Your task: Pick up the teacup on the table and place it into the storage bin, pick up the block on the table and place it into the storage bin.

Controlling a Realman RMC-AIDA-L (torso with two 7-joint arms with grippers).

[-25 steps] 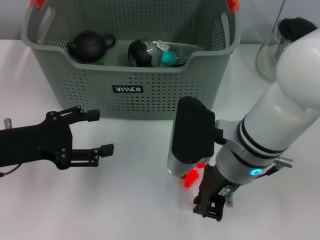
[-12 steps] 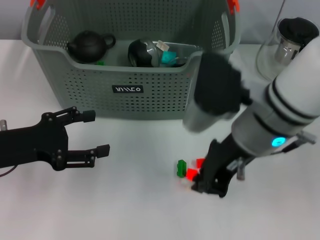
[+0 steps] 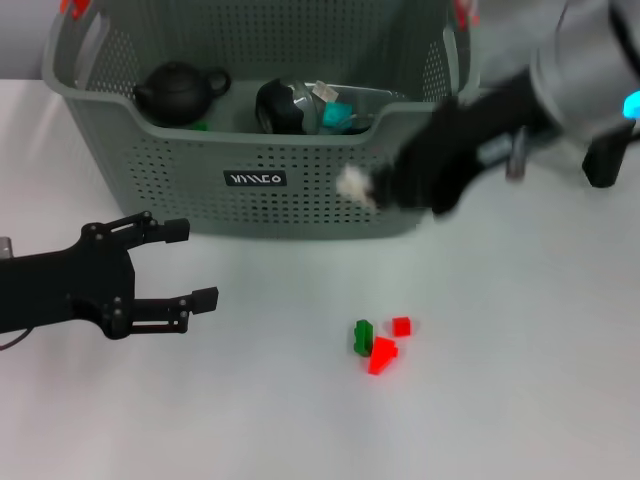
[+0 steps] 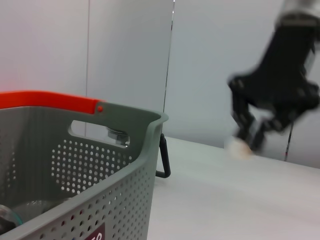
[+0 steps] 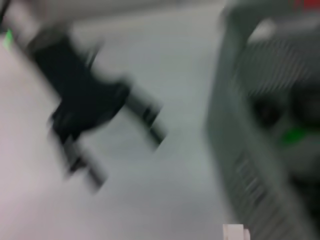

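A small white block (image 3: 352,184) is held clamped in the right gripper (image 3: 385,190) before the large grey perforated plastic storage bin (image 3: 300,150). The left gripper (image 3: 195,265), fingers apart, is seen beside the bin's front-left corner.

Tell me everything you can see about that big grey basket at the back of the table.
The storage bin is a large grey basket that looks like plastic, its walls full of small round holes. It has orange clips at the top corners, cut-out handle openings and a small black label with white letters on the front. It stands upright on the white table. Inside lie a dark teapot, a dark round object and something teal. The right gripper is in the air at its front right corner; whether they touch is unclear.
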